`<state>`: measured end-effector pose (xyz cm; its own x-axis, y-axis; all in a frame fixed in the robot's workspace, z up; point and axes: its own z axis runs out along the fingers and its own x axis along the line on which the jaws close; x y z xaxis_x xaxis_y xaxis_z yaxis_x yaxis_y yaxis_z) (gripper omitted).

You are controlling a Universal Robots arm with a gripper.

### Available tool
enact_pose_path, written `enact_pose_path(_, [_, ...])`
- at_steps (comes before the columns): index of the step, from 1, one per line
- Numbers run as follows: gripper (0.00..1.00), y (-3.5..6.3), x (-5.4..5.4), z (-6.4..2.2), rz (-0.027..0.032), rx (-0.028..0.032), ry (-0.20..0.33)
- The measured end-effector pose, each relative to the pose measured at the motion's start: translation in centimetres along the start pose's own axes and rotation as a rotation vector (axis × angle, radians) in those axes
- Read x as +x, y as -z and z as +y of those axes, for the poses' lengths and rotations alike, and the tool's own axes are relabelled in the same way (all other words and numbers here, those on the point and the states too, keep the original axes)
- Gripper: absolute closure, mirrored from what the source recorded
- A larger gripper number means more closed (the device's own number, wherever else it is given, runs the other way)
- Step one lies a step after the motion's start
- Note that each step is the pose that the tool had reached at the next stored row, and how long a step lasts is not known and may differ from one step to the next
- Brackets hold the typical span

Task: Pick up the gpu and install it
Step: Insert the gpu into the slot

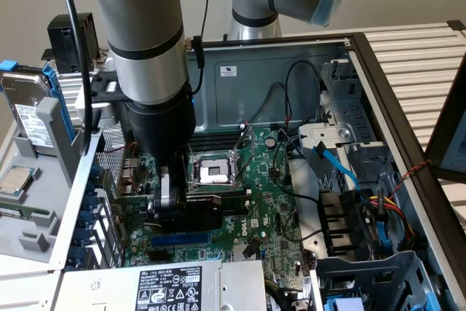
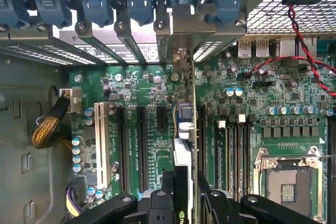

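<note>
The gpu stands on edge over the green motherboard, between the long black expansion slots and the memory slots. Its silver end bracket reaches the case's rear slot openings. My gripper is shut on the card's near end, one black finger on each face. In the exterior view the gripper is low inside the open computer case, holding the gpu with its black shroud just in front of the CPU socket. I cannot tell whether the card's edge sits in a slot.
Blue slot clips line the case's rear wall. A white slot, a red and black wire, a blue cable and the power supply crowd the board. A hard drive stands at the exterior view's left.
</note>
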<state>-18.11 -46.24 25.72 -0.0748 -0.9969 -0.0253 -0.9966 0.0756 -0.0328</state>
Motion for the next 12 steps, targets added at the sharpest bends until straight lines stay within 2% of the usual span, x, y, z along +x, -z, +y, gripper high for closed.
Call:
enact_pose_path(3, [0.73, -0.04, 0.01, -0.01, 0.0017, -0.0099, 0.0])
enact_pose_path(8, [0.73, -0.11, 0.09, 0.0, 0.0052, -0.0315, -0.001])
enact_pose_path(9, [0.73, -0.12, 0.1, 0.0, 0.0057, -0.0347, -0.001])
enact_pose_path(12, [0.73, -0.13, 0.18, -0.11, 0.006, -0.0379, -0.001])
